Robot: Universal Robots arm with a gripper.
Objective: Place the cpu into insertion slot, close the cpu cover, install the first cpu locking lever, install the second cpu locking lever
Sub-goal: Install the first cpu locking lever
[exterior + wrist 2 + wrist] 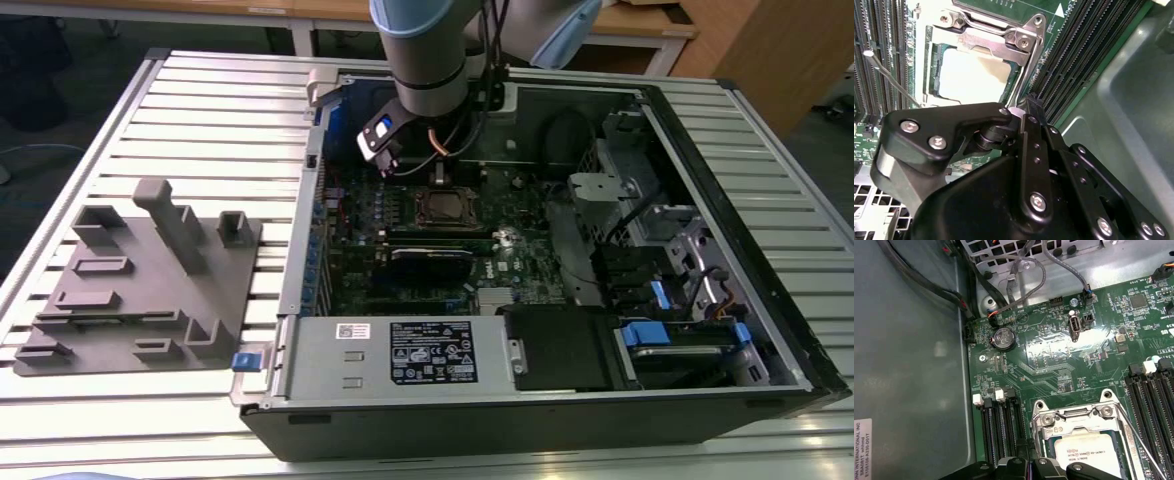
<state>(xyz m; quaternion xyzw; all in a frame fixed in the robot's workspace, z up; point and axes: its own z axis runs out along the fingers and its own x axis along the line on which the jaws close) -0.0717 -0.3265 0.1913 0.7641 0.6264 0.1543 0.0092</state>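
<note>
Exterior view, case: the open computer case [787, 330] lay on its side on the slatted table [200, 100]. It held the green board [360, 260], a power box [400, 350] and drive bays [681, 330].
Exterior view, slot: the insertion slot [445, 207] sat mid-board, right under the arm [427, 60].
Exterior view, tray: a grey moulded tray [134, 280] lay on the table at the exterior view's left, apart from the case.
Second wrist view, cpu: the cpu [971, 75] lay flat inside the slot. Its pale metal top showed through the cpu cover [999, 37], which looked closed down over it.
Second wrist view, gripper: the gripper [1021, 107] had its jaws drawn together at the lever wire [1026, 75] along the slot's side. It had not pinched the wire; whether it pressed on it could not be told.
Second wrist view, free lever: a second thin lever [891, 80] stood up off the board on the opposite side, seemingly unlatched.
First wrist view, cpu: it sat in the slot, framed by the cover, with memory sockets [999, 425] just beside.
Handling, cpu: probably light, stiff and fragile underneath, so best held by its edges only.
Handling, levers: likely thin, springy, slippery steel, and the bent end looked the surest hold.
</note>
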